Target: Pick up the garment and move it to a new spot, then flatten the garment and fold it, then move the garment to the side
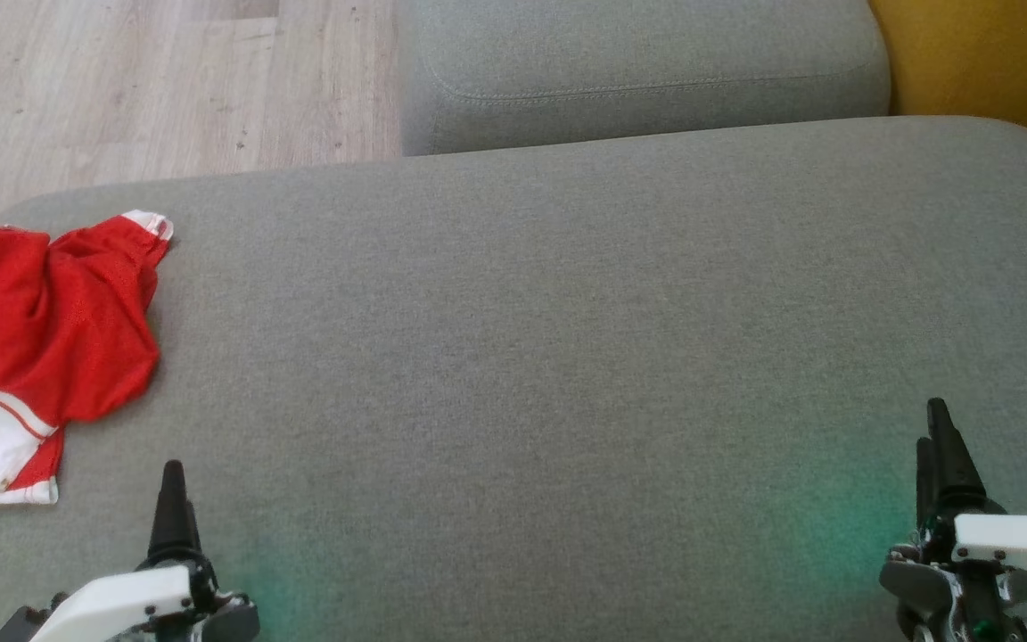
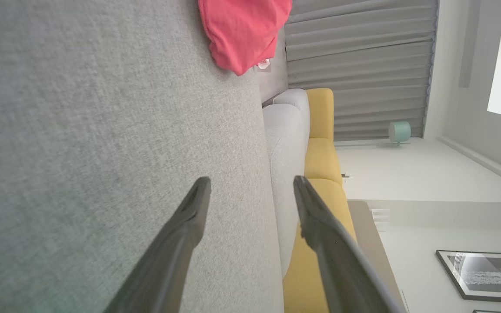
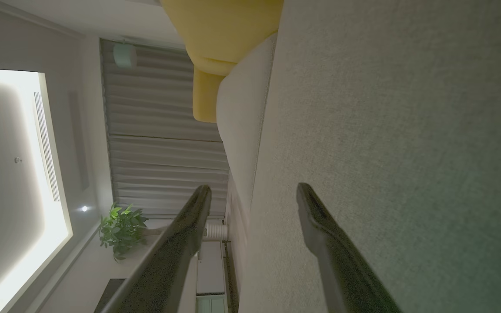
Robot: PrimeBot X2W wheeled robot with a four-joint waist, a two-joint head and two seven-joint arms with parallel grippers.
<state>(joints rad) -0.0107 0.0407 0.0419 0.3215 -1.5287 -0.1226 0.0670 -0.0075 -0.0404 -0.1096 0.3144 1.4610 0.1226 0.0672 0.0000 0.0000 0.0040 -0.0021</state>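
Spread wide and empty, the left gripper (image 2: 251,180) and the right gripper (image 3: 254,188) hover low over the broad grey fabric cushion (image 1: 567,357). Near the cushion's left edge lies the crumpled red mesh garment (image 1: 50,330) with white trim, just ahead of the left gripper and apart from it.

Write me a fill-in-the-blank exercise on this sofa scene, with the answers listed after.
1. The red and white garment lies crumpled at the robot's ____ end of the grey cushion.
2. The left end effector and the right end effector both stand with jaws ____.
3. The garment is held by ____ end effector.
4. The upholstery past the cushion's far right corner is ____ in colour.

Missing words: left; open; neither; yellow.
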